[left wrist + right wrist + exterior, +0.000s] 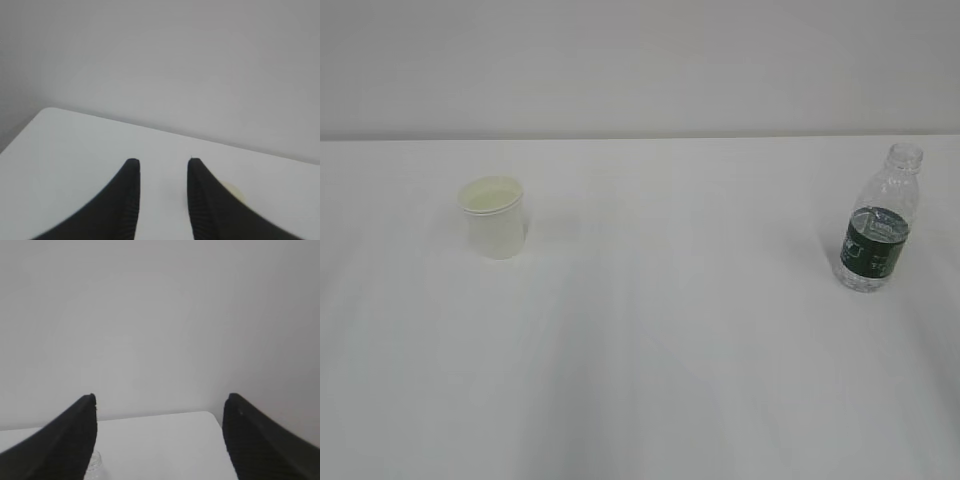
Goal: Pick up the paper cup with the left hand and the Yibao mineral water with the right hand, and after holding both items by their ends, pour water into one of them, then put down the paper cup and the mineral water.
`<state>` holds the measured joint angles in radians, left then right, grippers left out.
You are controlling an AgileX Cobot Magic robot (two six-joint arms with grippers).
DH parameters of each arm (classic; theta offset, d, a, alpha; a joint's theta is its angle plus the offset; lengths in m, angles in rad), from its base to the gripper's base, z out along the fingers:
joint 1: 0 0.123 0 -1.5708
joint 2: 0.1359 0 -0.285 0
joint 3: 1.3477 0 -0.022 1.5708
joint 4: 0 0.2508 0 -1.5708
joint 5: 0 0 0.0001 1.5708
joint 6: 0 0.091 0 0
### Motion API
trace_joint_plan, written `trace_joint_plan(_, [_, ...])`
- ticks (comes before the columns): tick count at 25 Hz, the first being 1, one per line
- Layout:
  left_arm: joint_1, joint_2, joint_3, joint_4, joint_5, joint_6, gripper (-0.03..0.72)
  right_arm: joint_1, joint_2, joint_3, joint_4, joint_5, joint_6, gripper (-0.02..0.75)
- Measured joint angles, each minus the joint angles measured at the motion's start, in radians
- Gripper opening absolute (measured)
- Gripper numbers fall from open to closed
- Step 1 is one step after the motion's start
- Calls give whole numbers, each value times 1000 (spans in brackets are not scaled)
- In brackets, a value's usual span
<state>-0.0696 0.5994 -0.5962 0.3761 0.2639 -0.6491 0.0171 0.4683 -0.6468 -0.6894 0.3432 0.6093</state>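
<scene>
We see a wide white table (640, 380) under a pale wall, and neither arm shows in the exterior view. The bottle (876, 225) stands upright and capless at the far right, well apart from the paper cup (495, 217), which stands upright at the left, mouth up.

Our right gripper (160, 402) has its jaws spread wide with nothing between them; the bottle's mouth just shows at the bottom edge beside the left finger. Our left gripper (162, 162) stands partly open on empty air, and a sliver of the cup's rim peeks out beside its right finger.

We judge that picking up has not yet begun. Next, each gripper must come down and line up on its own item, the left one opening wider to take the cup.
</scene>
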Motion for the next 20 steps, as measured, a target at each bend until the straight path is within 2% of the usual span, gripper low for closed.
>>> trace_joint_plan(4, [-74, -50, -52, -13, 77, 0, 232, 15, -65, -41, 65, 111, -73, 592])
trace_joint_plan(6, [-102, -73, -85, -13, 103, 21, 232, 15, -96, -73, 150, 185, -157, 592])
trace_joint_plan(10, [-150, -114, -163, -29, 179, 148, 248, 15, -142, -149, 354, 375, -392, 592])
trace_joint_plan(13, [-172, -135, -216, -41, 244, 198, 308, 15, -163, -199, 460, 484, -473, 592])
trace_joint_plan(17, [-178, -147, -269, -99, 335, 232, 443, 15, -174, -273, 554, 601, -548, 592])
trace_joint_plan(20, [-178, -147, -315, -162, 435, 334, 501, 15, -175, -331, 600, 706, -615, 592])
